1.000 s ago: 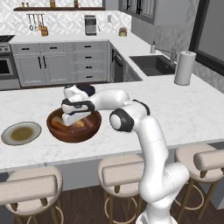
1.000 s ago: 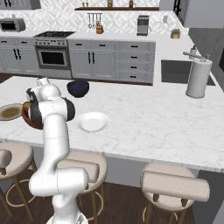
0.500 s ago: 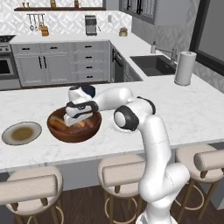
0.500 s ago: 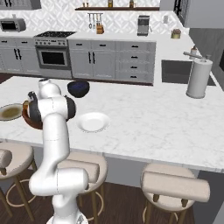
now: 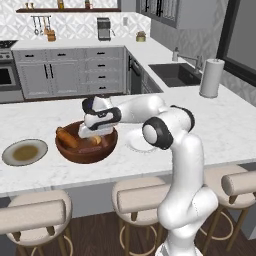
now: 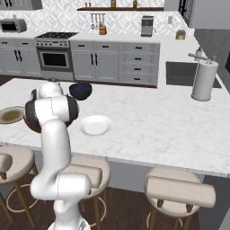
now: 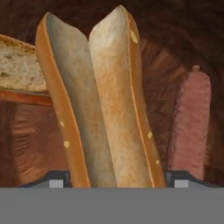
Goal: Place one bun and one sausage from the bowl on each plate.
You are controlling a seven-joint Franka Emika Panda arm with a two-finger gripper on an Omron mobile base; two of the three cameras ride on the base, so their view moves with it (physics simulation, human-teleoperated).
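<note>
Straddling a bun (image 7: 100,105) inside the bowl (image 5: 86,148), the pincer (image 7: 116,179) looks closed on it; both plates (image 5: 24,152) unfilled.

Two plates are counted on the counter: one olive-centred plate (image 5: 24,152) at the left and one white plate (image 6: 95,125) to the right. Two bowls are seen: one wooden bowl (image 5: 86,149) and one dark blue bowl (image 6: 81,90). Inside the wooden bowl, two buns (image 7: 96,105) (image 7: 19,72) and one sausage (image 7: 190,124) are counted.
</note>
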